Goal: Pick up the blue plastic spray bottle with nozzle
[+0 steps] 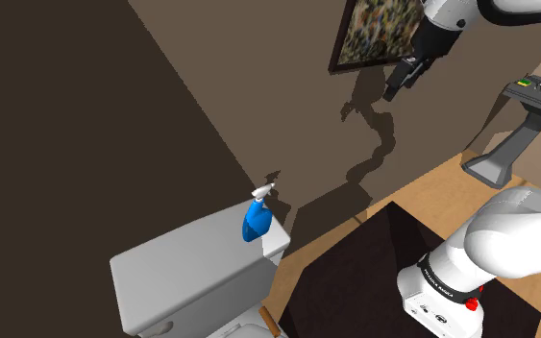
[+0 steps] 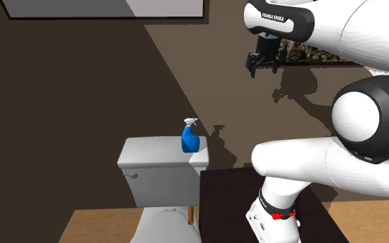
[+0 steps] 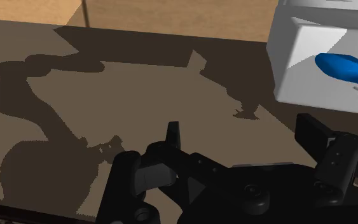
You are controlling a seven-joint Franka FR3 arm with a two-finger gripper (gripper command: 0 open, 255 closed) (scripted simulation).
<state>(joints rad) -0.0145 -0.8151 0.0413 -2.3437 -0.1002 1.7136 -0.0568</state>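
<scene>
Hand (image 1: 393,91) and blue spray bottle (image 1: 256,223) sit well apart. We find the bottle standing upright, white nozzle on top, on the lid of a grey toilet tank (image 1: 177,278) at the lower centre of the shoulder view, at the lid's end nearest the brown wall (image 1: 287,115). The hand hangs in the upper right of that frame, beside a framed picture (image 1: 374,29). In the second exterior view the bottle (image 2: 190,140) is at mid-frame and the hand (image 2: 262,65) is above and to its right. In the wrist view we see the black fingers (image 3: 173,137) spread apart, so the hand is released, facing the wall.
</scene>
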